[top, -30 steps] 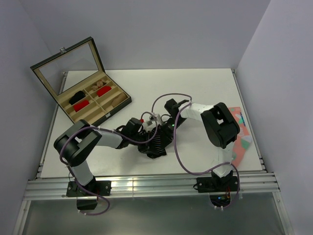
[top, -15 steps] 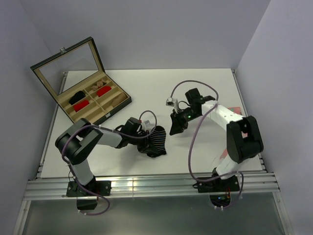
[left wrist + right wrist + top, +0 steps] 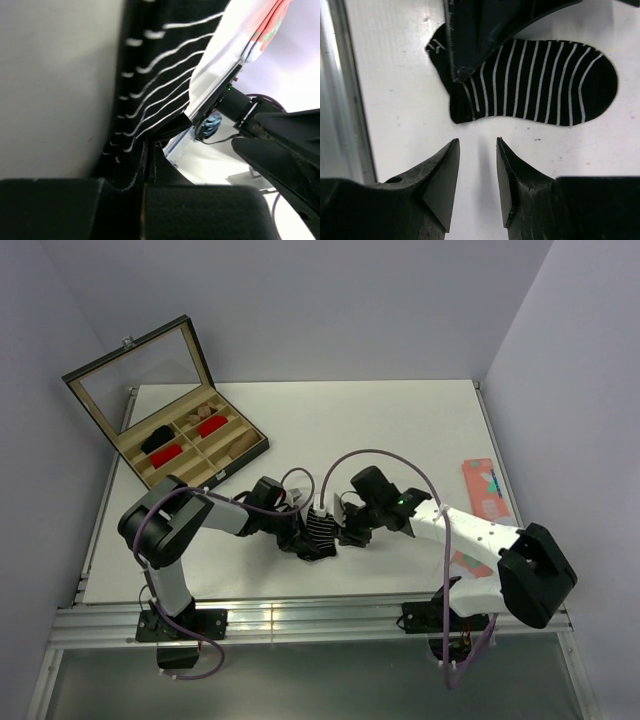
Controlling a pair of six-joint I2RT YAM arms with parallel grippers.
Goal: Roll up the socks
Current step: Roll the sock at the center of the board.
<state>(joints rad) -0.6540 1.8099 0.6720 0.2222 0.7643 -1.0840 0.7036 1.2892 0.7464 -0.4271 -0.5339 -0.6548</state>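
Jaws of the left gripper (image 3: pixel 149 152) were pressed together on one end of the striped sock (image 3: pixel 540 82), with the fabric running down into the narrow slit between them in the left wrist view. This short black sock with thin white stripes lay flat on the white surface (image 3: pixel 395 100), near its front edge and between the two arms; its pinched end was partly hidden under the left fingers, its rounded end pointed away from them. Just beside the sock's long edge hovered the right gripper (image 3: pixel 477 170), its jaws spread and with nothing between them. I would judge the sock to be very light, soft and limp: it will fold and wrinkle rather than push, and it can slide on the smooth surface. A good hold seems to be a pinch through both layers at the free end, while the left side keeps the other end down. Far to the right lay a pink patterned sock (image 3: pixel 484 490), well apart. The tan sock I could not find with certainty.
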